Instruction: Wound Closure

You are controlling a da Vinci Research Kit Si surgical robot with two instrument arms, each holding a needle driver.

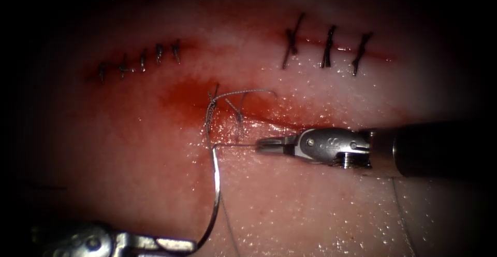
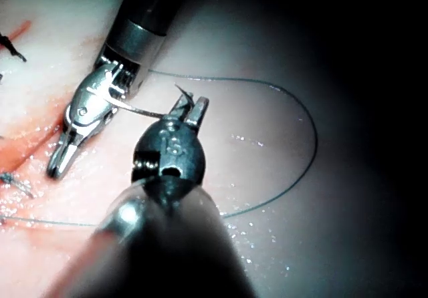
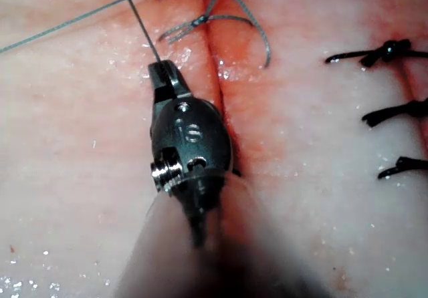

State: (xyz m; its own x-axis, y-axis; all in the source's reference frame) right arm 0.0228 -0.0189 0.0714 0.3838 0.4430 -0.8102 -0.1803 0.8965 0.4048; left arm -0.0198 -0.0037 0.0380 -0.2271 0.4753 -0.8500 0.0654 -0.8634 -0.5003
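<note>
Left tool [image 1: 176, 245]: low on the left side of the endoscope view, its jaws closed on the needle near one end of the curve; in the left wrist view [image 2: 189, 108] the jaws pinch that end.
Needle [image 1: 216, 184]: curves up from the left tool toward the cut, free of the tissue along the length that shows; whether its upper tip enters the tissue cannot be told.
Thread [image 1: 235, 95]: loops over the cut above the needle's upper end, with a fine strand running right to the right tool; a long slack arc [image 2: 294, 104] lies on the tissue.
Cut [image 1: 269, 119]: open at the middle, with red fluid [image 1: 184, 99] on its left side.
Tissue [image 1: 129, 148]: pale and wet.
Finished stitches: 5 dark stitches [image 1: 142, 60] upper left, 3 more [image 1: 327, 47] upper right.
Right tool [image 1: 264, 144]: enters from the right just below the cut, jaws closed on the thread strand at their tips [image 3: 160, 67].
</note>
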